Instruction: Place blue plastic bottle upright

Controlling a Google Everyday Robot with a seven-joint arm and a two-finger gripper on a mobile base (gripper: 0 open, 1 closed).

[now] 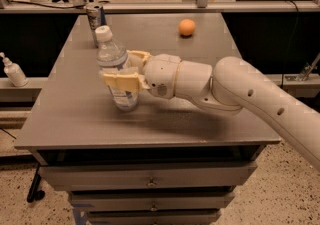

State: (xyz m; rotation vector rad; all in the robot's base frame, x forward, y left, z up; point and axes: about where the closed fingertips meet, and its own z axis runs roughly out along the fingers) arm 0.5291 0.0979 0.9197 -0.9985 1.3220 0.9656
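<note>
The blue plastic bottle (114,64) is clear with a white cap and stands nearly upright on the grey table (75,119), left of the middle. Its base looks to rest on the tabletop. My gripper (124,71) reaches in from the right and is opening around the bottle's middle, over the label. One tan finger (120,81) crosses the front of the bottle and the other (137,56) lies behind it.
A slim silver-blue can (94,19) stands at the table's back left, just behind the bottle. An orange ball (187,27) lies at the back centre. A white pump dispenser (14,71) stands on a low shelf left of the table. Drawers sit under the tabletop.
</note>
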